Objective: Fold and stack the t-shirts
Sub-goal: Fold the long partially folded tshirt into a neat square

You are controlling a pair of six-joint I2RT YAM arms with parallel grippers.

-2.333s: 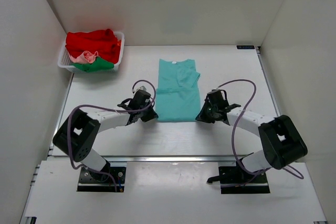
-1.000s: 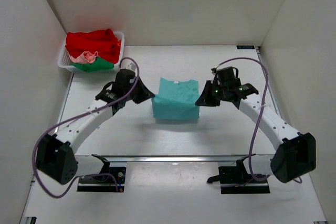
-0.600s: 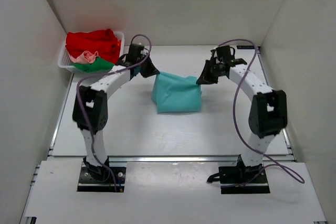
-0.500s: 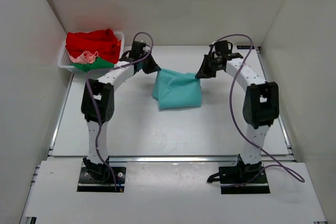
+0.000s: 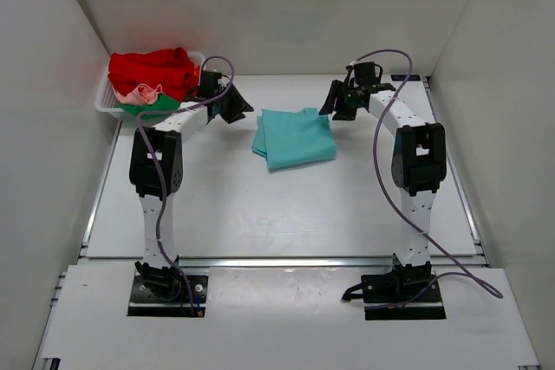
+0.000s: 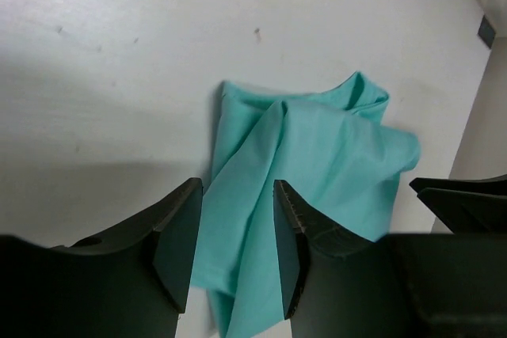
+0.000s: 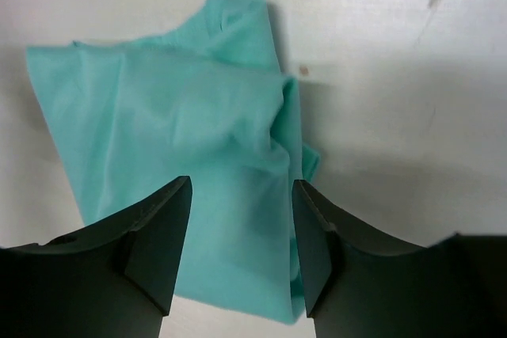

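Note:
The teal t-shirt [image 5: 296,137] lies folded in a rumpled rectangle on the white table, far of the middle. My left gripper [image 5: 238,113] hovers just off its far-left corner, jaws open, with the teal cloth [image 6: 317,148] showing loose below and beyond the fingers. My right gripper [image 5: 332,108] stands off the far-right corner, also open, over the slack teal cloth [image 7: 174,116]. Neither holds anything. The red t-shirt [image 5: 156,69], the pale pink one [image 5: 143,93] and the green one [image 5: 158,110] lie heaped in the basket.
The white lattice basket [image 5: 106,107] sits at the far left corner, close behind my left arm. White walls close in the table [image 5: 260,214] on the left, back and right. Both arms stretch out far from their bases.
Both grippers carried the teal shirt's near edge away from the bases and over its far half, then opened and let go. The shirt now lies shorter and further back.

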